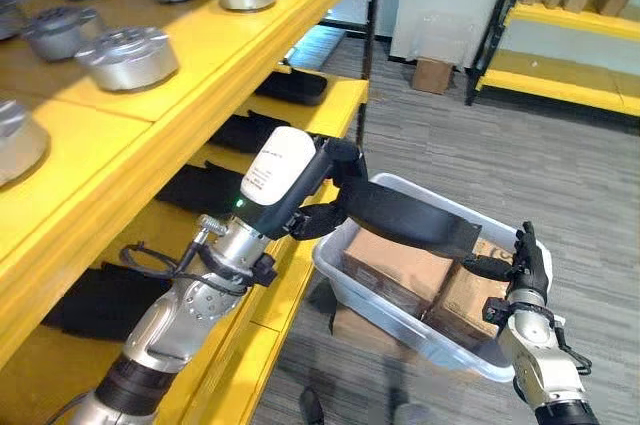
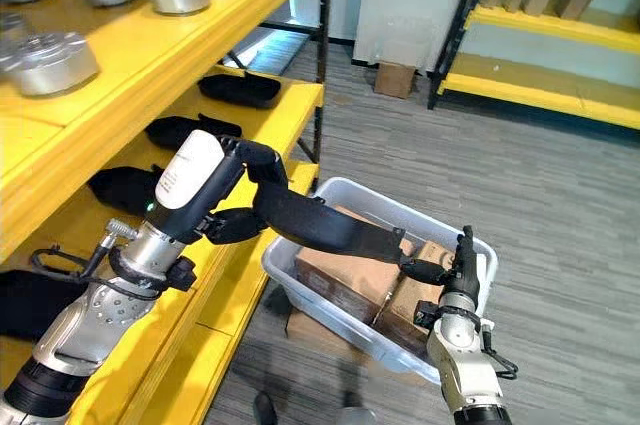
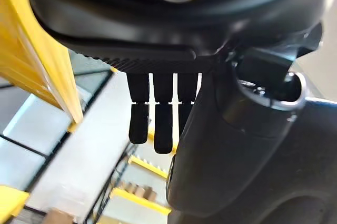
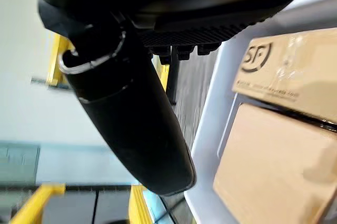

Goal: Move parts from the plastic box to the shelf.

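A long, curved black part (image 1: 405, 217) hangs over the clear plastic box (image 1: 400, 325), which holds brown cardboard boxes (image 1: 395, 265). My left hand (image 1: 325, 180), white-covered at the back, is shut on the part's left end, next to the yellow shelf (image 1: 300, 5). My right hand (image 1: 525, 265) stands at the box's right rim with its fingers straight up. Its thumb (image 2: 422, 268) reaches to the part's right end. The right wrist view shows the box's wall (image 4: 218, 124) and the cardboard boxes (image 4: 279, 171) close by.
Silver round parts (image 1: 128, 55) line the shelf's top level, and black parts (image 1: 290, 85) lie on the lower levels. A second yellow shelf (image 1: 560, 85) stands at the far right. A small carton (image 1: 432, 75) sits on the grey floor behind.
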